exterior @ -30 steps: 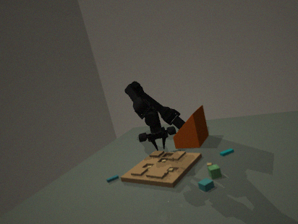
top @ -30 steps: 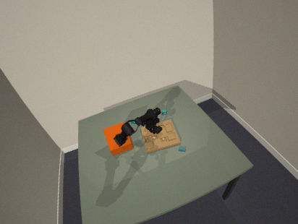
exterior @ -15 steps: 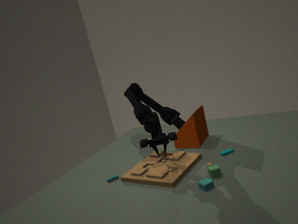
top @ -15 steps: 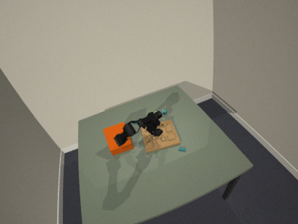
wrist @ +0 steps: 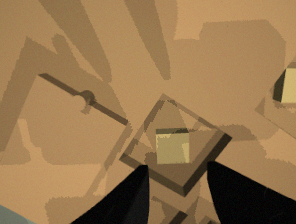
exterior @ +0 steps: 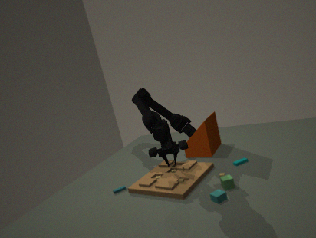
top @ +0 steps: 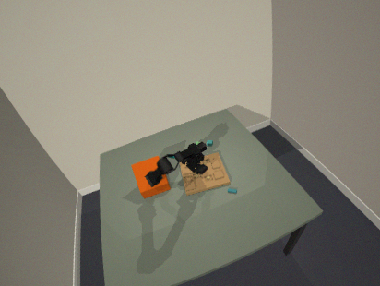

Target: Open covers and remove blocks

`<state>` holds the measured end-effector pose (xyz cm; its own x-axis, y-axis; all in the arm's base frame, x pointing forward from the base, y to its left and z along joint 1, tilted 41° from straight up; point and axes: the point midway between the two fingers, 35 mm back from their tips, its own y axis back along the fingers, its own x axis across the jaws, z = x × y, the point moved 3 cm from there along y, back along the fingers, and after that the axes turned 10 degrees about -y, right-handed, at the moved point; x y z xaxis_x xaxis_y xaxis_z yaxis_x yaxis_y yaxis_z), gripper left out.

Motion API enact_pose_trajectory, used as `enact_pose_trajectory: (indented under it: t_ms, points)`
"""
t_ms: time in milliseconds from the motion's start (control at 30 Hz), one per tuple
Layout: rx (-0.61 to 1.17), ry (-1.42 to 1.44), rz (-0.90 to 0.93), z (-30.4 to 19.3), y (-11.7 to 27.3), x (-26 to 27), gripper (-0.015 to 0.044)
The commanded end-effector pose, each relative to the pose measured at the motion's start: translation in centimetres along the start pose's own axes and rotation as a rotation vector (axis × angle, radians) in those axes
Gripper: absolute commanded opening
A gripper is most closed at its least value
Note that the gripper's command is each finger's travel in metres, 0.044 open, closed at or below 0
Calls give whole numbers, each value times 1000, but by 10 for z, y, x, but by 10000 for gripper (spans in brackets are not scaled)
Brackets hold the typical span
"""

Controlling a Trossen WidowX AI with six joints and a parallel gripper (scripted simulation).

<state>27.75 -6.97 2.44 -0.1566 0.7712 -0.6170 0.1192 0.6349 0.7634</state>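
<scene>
The wooden puzzle board [top: 209, 188] [exterior: 153, 193] [wrist: 215, 12] lies flat on the table. A pale yellow block [exterior: 173, 170] [wrist: 172, 148] sits in an uncovered square well near the board's middle. More yellow blocks show in wells: one block [exterior: 158, 176], another block [exterior: 181, 180], and one at the right edge of the wrist view [wrist: 290, 86]. Raised wooden covers, such as this cover [top: 219, 174] [exterior: 166, 185], lie beside wells. My gripper [exterior: 172, 166] [wrist: 177, 171] is partly open and empty, pointing down just above the board by the middle well. Its fingertips are hidden in the top view.
An orange wedge [exterior: 209, 142] stands behind the board. A green cube [exterior: 227, 182], a teal cube [top: 209, 142] [exterior: 218, 196] and a small tan piece [exterior: 222, 174] lie off one side. Teal bars [top: 232, 190] [exterior: 120, 190] [exterior: 240, 161] lie on the table.
</scene>
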Motion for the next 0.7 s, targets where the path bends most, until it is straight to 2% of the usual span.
enact_pose_trajectory:
  t_ms: [0,667]
  points:
    - [0,6,-6,0,0,0,144]
    - [0,6,-6,0,-11,-1,144]
